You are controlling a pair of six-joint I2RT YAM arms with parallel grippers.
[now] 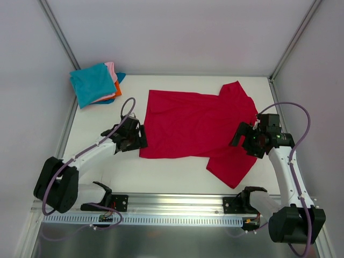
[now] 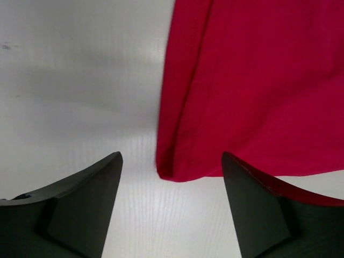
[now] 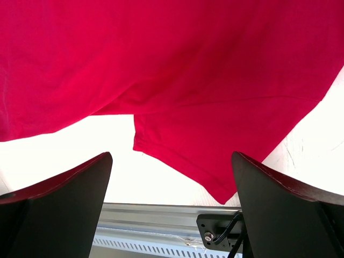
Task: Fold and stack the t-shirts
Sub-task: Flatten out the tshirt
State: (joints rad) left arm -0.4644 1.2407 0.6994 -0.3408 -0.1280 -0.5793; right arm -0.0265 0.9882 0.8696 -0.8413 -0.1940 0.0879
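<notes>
The large red t-shirt [image 1: 193, 126] lies spread flat on the white table, sleeves at the right. A stack of folded t-shirts [image 1: 97, 85], teal on top with pink, orange and blue edges showing, sits at the back left. My left gripper [image 1: 141, 137] is open and empty just above the shirt's near left corner [image 2: 172, 172], which lies between its fingers. My right gripper [image 1: 238, 137] is open and empty above the near sleeve [image 3: 215, 156], close to the shirt's right side.
A metal rail [image 1: 177, 201] with the arm mounts runs along the near table edge and shows in the right wrist view [image 3: 161, 226]. Grey walls with metal frame posts [image 1: 59, 35] enclose the table.
</notes>
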